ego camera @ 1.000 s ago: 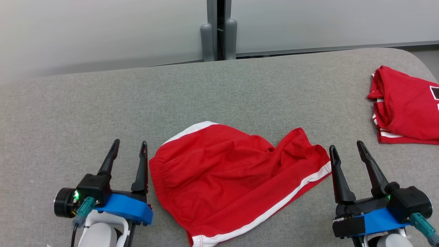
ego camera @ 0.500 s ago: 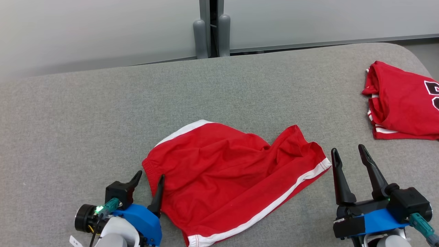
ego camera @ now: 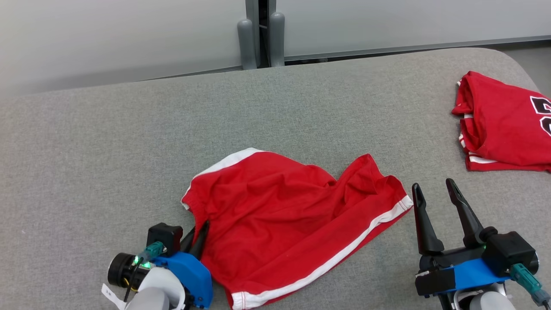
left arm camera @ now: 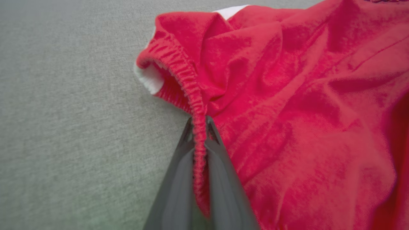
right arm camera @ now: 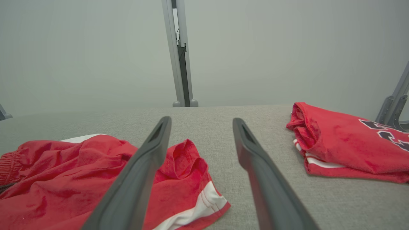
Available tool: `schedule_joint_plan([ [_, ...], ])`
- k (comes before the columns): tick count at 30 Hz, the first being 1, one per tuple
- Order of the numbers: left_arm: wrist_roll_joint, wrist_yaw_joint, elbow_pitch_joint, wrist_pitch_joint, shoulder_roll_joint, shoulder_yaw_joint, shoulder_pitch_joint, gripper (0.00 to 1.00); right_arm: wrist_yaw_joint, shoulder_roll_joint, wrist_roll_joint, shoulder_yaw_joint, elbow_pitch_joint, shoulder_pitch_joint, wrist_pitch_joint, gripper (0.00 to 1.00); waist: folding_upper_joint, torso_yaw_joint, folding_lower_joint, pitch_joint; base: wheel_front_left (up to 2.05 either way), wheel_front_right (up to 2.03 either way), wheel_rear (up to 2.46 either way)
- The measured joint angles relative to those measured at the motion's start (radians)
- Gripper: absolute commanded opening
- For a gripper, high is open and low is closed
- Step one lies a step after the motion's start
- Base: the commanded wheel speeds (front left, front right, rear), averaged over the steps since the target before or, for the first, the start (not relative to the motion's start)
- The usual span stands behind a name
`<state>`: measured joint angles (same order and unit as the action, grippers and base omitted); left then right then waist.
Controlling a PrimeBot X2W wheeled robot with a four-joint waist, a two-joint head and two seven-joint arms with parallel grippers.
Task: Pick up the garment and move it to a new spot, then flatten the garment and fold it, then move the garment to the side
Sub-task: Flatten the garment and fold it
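Note:
Crumpled red shorts [ego camera: 292, 224] with white side stripes lie on the grey padded table [ego camera: 129, 142] near its front middle. My left gripper [ego camera: 199, 230] is shut on the shorts' elastic waistband [left arm camera: 195, 105] at their left edge; in the left wrist view the gathered band runs between the two dark fingers [left arm camera: 220, 166]. My right gripper [ego camera: 430, 189] stands open just right of the shorts' striped leg hem [ego camera: 394, 211], apart from the cloth. In the right wrist view its fingers [right arm camera: 153, 159] rise with the shorts [right arm camera: 80, 172] at the lower left.
A folded red jersey [ego camera: 503, 125] with dark numbers lies at the table's right edge and appears as the jersey [right arm camera: 348, 143] in the right wrist view. Grey posts [ego camera: 258, 41] and a pale wall stand behind the table.
My left gripper has turned in toward the shorts and shut on the waistband, bunching that edge. The head camera has shifted a little. The right gripper has stayed open in place.

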<state>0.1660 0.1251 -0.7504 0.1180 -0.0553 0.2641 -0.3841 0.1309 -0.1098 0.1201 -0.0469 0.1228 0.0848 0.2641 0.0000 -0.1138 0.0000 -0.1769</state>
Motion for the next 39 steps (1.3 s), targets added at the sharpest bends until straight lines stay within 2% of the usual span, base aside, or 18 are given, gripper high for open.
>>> schedule_joint_plan([
  [4, 0.001, -0.003, -0.004, 0.027, -0.012, -0.003, -0.035, 0.0, 0.0, -0.001, 0.0, 0.0, 0.001, 0.008, 0.0, 1.0, 0.0, -0.001, 0.0, -0.007, 0.0, 0.0, 0.0],
  [15, 0.009, -0.027, -0.023, 0.058, -0.123, -0.052, -0.184, 0.0, 0.0, -0.002, 0.009, 0.002, 0.013, 0.023, 0.0, 1.0, 0.0, -0.025, 0.0001, -0.026, 0.0, 0.0, 0.0],
  [19, 0.013, -0.029, -0.048, 0.064, -0.14, -0.059, -0.204, 0.0, 0.0, 0.0, 0.011, 0.002, 0.02, 0.023, 0.0, 1.0, 0.0, -0.035, 0.0, -0.029, 0.0, 0.0, 0.0],
  [20, 0.013, -0.03, -0.054, 0.069, -0.14, -0.058, -0.204, 0.04, 0.0, 0.001, 0.011, 0.002, 0.021, 0.023, 0.0, 1.0, 0.0, -0.037, 0.0, -0.03, 0.0, 0.0, 0.0],
  [21, 0.015, -0.033, -0.058, 0.073, -0.14, -0.058, -0.204, 0.44, 0.0, 0.003, 0.011, 0.002, 0.023, 0.023, 0.0, 1.0, 0.0, -0.038, 0.0, -0.029, 0.0, 0.0, 0.0],
  [22, 0.015, -0.033, -0.058, 0.073, -0.14, -0.058, -0.204, 0.95, 0.0, 0.003, 0.011, 0.002, 0.023, 0.023, 0.0, 1.0, 0.0, -0.038, 0.0, -0.029, 0.0, 0.0, 0.0],
  [23, 0.019, -0.043, -0.06, 0.093, -0.137, -0.06, -0.203, 1.0, 0.0, 0.005, 0.011, 0.003, 0.026, 0.023, 0.0, 1.0, 0.0, -0.038, 0.0, -0.027, 0.0, 0.0, 0.0],
  [27, 0.022, -0.074, -0.044, 0.128, -0.124, -0.067, -0.169, 1.0, 0.0, 0.008, 0.011, 0.007, 0.031, 0.023, 0.0, 1.0, 0.0, -0.029, 0.0, -0.015, 0.0, 0.0, 0.0],
  [31, 0.037, -0.101, 0.034, 0.141, -0.112, -0.096, -0.114, 1.0, 0.0, 0.008, 0.01, 0.016, 0.033, 0.021, 0.0, 1.0, 0.0, -0.013, 0.0, 0.004, 0.0, 0.0, 0.0],
  [39, 0.023, -0.149, 0.325, 0.143, -0.086, -0.157, 0.057, 1.0, 0.0, 0.005, 0.003, 0.018, 0.026, 0.017, 0.0, 1.0, 0.0, 0.028, 0.0, 0.047, 0.0, 0.0, 0.0],
])
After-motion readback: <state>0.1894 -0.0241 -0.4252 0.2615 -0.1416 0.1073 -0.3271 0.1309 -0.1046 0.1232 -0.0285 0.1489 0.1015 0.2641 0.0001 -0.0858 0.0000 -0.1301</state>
